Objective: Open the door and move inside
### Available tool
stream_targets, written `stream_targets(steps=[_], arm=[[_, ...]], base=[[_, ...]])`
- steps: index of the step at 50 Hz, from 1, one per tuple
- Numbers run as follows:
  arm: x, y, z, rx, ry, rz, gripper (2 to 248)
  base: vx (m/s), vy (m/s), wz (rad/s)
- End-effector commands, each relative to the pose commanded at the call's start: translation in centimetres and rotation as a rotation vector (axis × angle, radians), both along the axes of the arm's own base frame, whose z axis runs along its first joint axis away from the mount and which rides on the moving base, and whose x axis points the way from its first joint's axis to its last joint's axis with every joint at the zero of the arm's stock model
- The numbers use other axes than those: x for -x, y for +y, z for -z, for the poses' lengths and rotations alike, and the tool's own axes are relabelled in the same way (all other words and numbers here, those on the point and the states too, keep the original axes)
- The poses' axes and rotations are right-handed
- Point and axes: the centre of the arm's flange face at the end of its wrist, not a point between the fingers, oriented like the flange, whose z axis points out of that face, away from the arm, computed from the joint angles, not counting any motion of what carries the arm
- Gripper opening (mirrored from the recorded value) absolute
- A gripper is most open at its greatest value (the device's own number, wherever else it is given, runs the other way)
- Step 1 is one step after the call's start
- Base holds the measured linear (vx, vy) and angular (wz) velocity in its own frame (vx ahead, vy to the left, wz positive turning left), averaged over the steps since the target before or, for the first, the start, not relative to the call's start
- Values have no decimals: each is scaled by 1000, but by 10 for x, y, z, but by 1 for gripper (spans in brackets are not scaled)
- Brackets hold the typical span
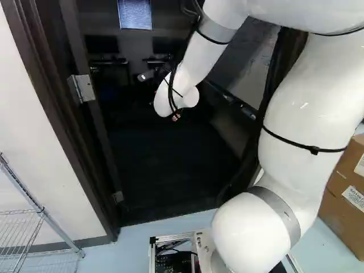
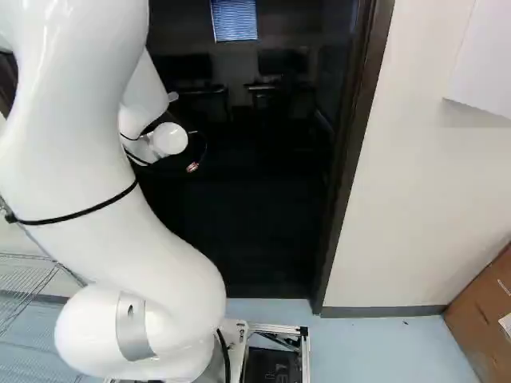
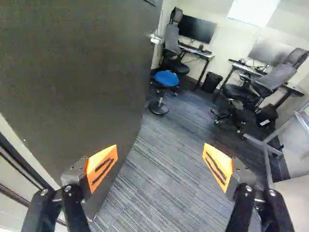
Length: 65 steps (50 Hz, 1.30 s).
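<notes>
The dark door (image 3: 82, 72) stands open beside my gripper (image 3: 157, 166), its free edge and metal latch (image 3: 156, 39) turned toward the room. Nothing is between the orange-padded fingers, which stand wide apart over striped carpet. In the left base view, a hinge (image 1: 84, 88) sits on the left side of the dark door frame (image 1: 62, 133). The arm's white wrist (image 1: 175, 99) reaches into the doorway; the gripper cannot be made out against the dark there. The frame's other side (image 2: 349, 159) rises at the right of the right base view.
Inside are a blue stool (image 3: 166, 78), office chairs (image 3: 275, 82), desks with monitors (image 3: 197, 29) and a black bin (image 3: 211, 82). A wire shelf (image 1: 23, 227) stands left of the doorway. Cardboard boxes (image 1: 347, 187) (image 2: 483, 311) lie to the right, beyond a white wall (image 2: 423, 191).
</notes>
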Motion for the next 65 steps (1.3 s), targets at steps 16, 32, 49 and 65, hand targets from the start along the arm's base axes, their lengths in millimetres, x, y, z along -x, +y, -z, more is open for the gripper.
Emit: stream_targets(steps=[16, 32, 49, 65], arm=[[29, -22, 0, -31, 13, 66, 247], [55, -46, 0, -68, 23, 147, 247], [80, -71, 2, -110, 28, 240, 247], [97, -93, 4, -151, 30, 330, 247]], base=[[0, 0, 0], [0, 0, 0], [0, 0, 0], [0, 0, 0]])
